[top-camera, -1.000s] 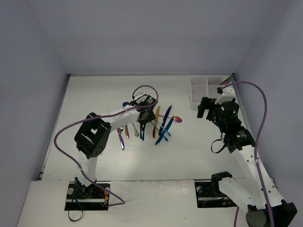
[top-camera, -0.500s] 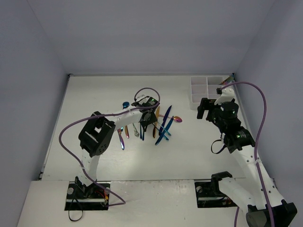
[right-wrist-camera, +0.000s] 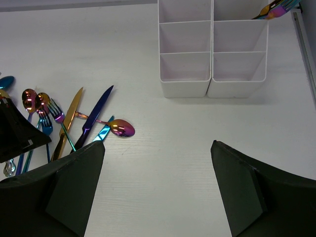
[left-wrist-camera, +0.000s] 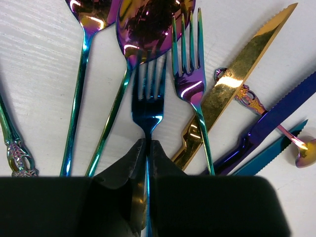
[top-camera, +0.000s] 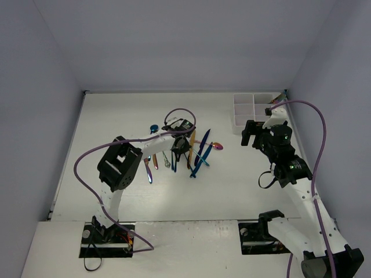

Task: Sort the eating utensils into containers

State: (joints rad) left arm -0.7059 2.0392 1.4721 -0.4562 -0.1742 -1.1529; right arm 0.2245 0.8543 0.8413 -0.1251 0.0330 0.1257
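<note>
Top external view: a white desk (top-camera: 232, 185) sits boxed in by plain, pale lavender-grey walls (top-camera: 174, 40). The eating utensils (top-camera: 200, 152) lie fanned out on the desk around the left hand (left-wrist-camera: 146, 145). That hand is clamped on the slim handle of a blue fork (left-wrist-camera: 147, 103), whose tines point straight ahead of the fingertips. Just right of that fork lies a purple fork (left-wrist-camera: 190, 81), then a gold knife (left-wrist-camera: 237, 69), a dark blue knife (left-wrist-camera: 281, 111) and a teal knife (left-wrist-camera: 269, 155), each farther out to the hand's right. Two spoons (left-wrist-camera: 148, 19) lie ahead of the hand and a little to its left. The right hand (right-wrist-camera: 158, 148) hangs above bare desk with its fingers (right-wrist-camera: 64, 187) spread wide, holding nothing. The white organizer tray (right-wrist-camera: 185, 86) stands ahead of the right hand, slightly to its right. It is well apart from the spread of utensils, which lies ahead to that hand's left. In the left wrist view the blue fork's handle end disappears behind the black fingers, and the top edge crops the spoon bowls. From above, the left hand covers its own grip. The tray's far compartments are cut off in the right wrist view. Coloured utensil ends (right-wrist-camera: 276, 7) poke from the far right compartment, their kind unclear.
</note>
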